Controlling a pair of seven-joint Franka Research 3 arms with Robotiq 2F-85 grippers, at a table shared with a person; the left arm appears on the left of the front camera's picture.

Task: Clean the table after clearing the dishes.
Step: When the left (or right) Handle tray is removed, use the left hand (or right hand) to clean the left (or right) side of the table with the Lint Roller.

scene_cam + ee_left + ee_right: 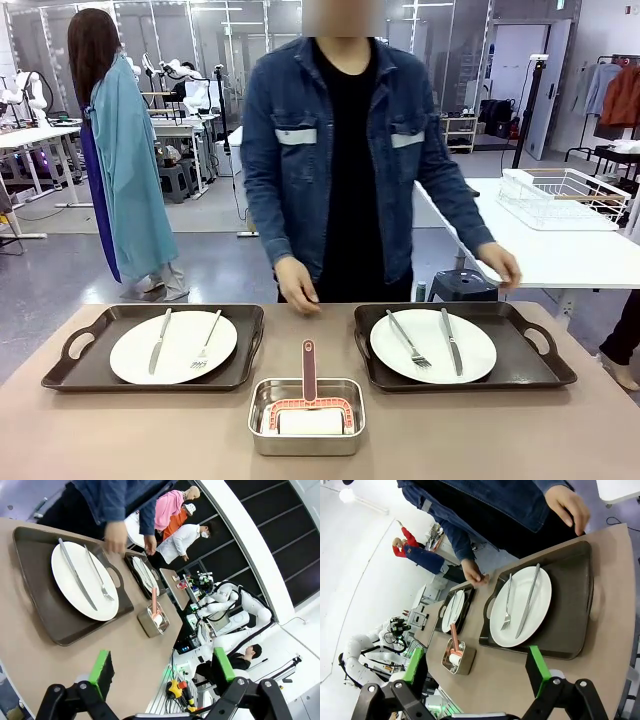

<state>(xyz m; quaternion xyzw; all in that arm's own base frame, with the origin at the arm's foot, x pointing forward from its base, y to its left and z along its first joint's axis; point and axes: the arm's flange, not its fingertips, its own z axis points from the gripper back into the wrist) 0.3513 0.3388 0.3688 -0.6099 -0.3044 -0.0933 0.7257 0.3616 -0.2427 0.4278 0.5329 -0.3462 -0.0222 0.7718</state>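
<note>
Two trayed dishes [180,335] top the tan table [500,430]; left tool [162,665], right tool [475,662] spread.

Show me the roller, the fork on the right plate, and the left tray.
roller [309,370], front view, on its pink handle.
fork on the right plate [405,337], front view, midway along its handle.
left tray [120,320], front view, bare floor by its far left corner.
</note>
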